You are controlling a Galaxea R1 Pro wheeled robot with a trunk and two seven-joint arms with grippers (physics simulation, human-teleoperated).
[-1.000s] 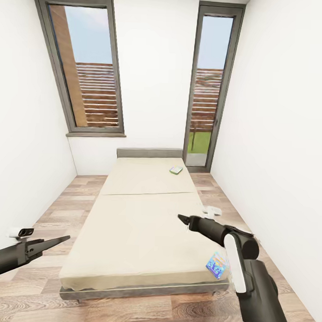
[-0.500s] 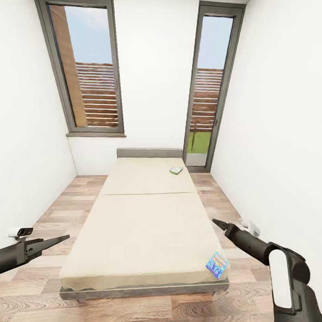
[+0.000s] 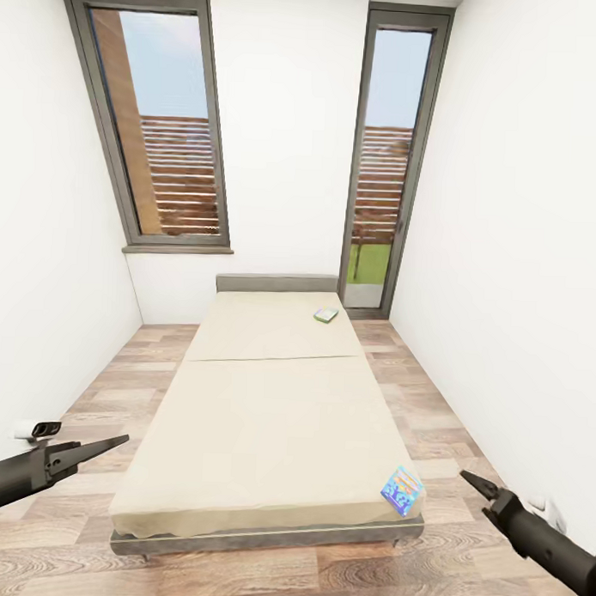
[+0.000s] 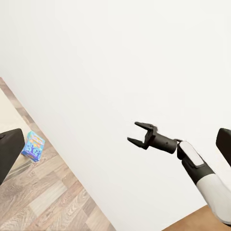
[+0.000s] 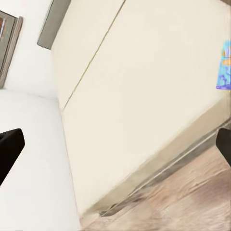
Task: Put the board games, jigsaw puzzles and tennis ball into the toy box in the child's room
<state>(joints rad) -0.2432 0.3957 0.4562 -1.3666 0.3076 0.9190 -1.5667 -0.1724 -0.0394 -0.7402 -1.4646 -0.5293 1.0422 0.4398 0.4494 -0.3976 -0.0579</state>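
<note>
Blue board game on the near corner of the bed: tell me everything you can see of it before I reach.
The blue board game is a flat carton with colourful lettering too small to read. It lies on the bed at its near right corner, turned diagonally to the edges, one corner at or just past the mattress edge. Nothing rests on it. The right gripper hangs open beside it over the floor, not touching. The left wrist view shows it at that same corner.

We see the right gripper (image 4: pixel 136 134) against the white wall (image 4: pixel 120 57), jaws apart, holding nothing. A blue board game (image 4: pixel 33 146) sits at the bed (image 4: pixel 7 120) corner above wood floor (image 4: pixel 43 202).
</note>
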